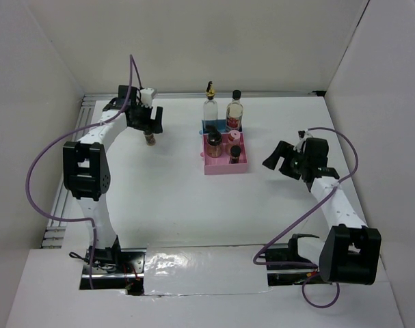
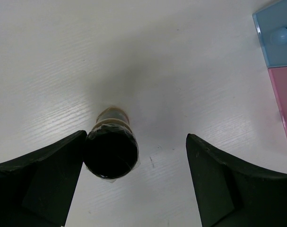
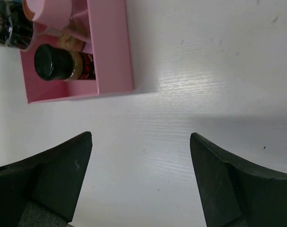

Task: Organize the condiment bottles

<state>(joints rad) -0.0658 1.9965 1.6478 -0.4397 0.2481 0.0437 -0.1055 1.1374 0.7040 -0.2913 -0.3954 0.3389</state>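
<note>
Condiment bottles (image 1: 222,133) are mostly bunched at about 12 o'clock on the tabletop (image 1: 180,205), with one straggler off at 10 o'clock.

Going by the top view: the pourer-top bottle (image 1: 210,109) and the red-label bottle (image 1: 235,111) stand upright side by side at the far end, and it looks like they're in the blue tray (image 1: 221,128). The pourer one is at 9 o'clock of the other. The pink tray (image 1: 224,169) sits right against the blue one on its 6 o'clock side and has three small ones in it. There's a dark-lidded jar (image 1: 214,141) toward the 10 o'clock corner, the pink-capped jar (image 1: 234,137) toward 1 o'clock, and a second dark-lidded jar (image 1: 234,154) just at 6 o'clock of the pink cap.

The straggler is the lone spice jar (image 1: 151,139), upright on the bare tabletop, well apart from both trays at their 9 o'clock. The left end effector (image 1: 150,126) hangs right over it. From the left wrist cam the fingers are spread wide with the jar between them. The black lid is right up against the finger at 9 o'clock in that view and there's a big gap to the other finger, so nothing is pinched.

The right end effector (image 1: 278,159) hovers at 3 o'clock of the pink tray, near it but not touching. Its wrist cam shows the fingers wide apart too, with only bare white tabletop between them and the tray corner up at 11 o'clock in that view. It isn't holding anything.
</note>
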